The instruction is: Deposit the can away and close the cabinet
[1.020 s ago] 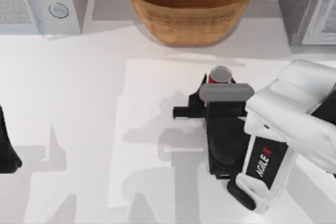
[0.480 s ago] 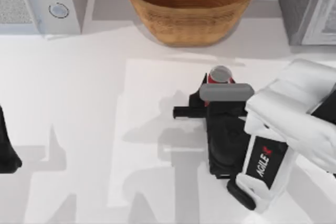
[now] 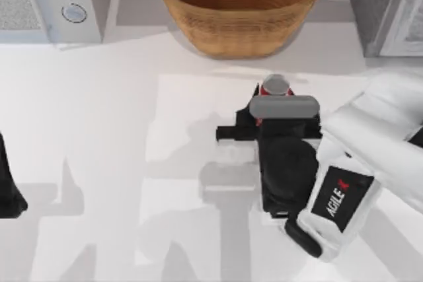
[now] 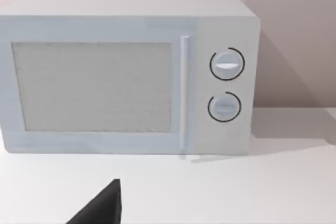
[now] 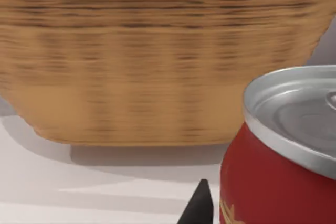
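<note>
The can [image 3: 275, 86], red with a silver top, stands upright in the middle of the table, just in front of the wicker basket. My right gripper [image 3: 271, 99] is shut on the can, with its black fingers on either side of the red body. In the right wrist view the can [image 5: 283, 150] is very close, with one dark fingertip [image 5: 199, 205] beside it. The grey cabinet [image 3: 380, 4] stands at the back right, partly cut off by the edge. My left gripper [image 3: 9, 189] is parked at the table's left edge.
A wicker basket [image 3: 239, 34] sits at the back centre, close behind the can. A white microwave [image 3: 49, 1] with two dials stands at the back left and faces the left wrist camera [image 4: 131, 77]. Open white tabletop lies to the left and in front.
My right gripper and the can have shifted together a little toward the basket. The left arm has not moved.
</note>
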{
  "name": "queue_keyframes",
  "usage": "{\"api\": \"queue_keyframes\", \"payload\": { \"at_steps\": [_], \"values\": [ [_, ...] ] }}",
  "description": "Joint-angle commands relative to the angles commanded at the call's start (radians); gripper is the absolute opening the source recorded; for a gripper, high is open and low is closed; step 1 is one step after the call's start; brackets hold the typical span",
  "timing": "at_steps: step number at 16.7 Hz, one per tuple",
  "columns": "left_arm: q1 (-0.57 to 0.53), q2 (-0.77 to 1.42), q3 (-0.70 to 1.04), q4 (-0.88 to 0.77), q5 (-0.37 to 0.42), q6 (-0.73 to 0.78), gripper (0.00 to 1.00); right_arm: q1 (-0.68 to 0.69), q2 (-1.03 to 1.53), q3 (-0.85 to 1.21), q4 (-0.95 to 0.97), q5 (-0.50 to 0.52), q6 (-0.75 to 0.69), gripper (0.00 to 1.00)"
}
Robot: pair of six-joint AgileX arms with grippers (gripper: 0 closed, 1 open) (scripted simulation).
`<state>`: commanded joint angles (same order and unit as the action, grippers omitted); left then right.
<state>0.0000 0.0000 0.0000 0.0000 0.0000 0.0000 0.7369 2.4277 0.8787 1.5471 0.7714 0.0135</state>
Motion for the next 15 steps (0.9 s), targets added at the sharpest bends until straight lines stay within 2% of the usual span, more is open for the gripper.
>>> {"api": "queue_keyframes", "payload": {
  "at_steps": [10, 15],
  "values": [
    [0.0, 0.0, 0.0, 0.0, 0.0, 0.0, 1.0, 0.001, -0.463, -0.027, -0.439, -0.003, 0.004, 0.0],
    [0.0, 0.0, 0.0, 0.0, 0.0, 0.0, 1.0, 0.001, -0.51, -0.029, -0.485, -0.003, 0.004, 0.0]
  ]
}}
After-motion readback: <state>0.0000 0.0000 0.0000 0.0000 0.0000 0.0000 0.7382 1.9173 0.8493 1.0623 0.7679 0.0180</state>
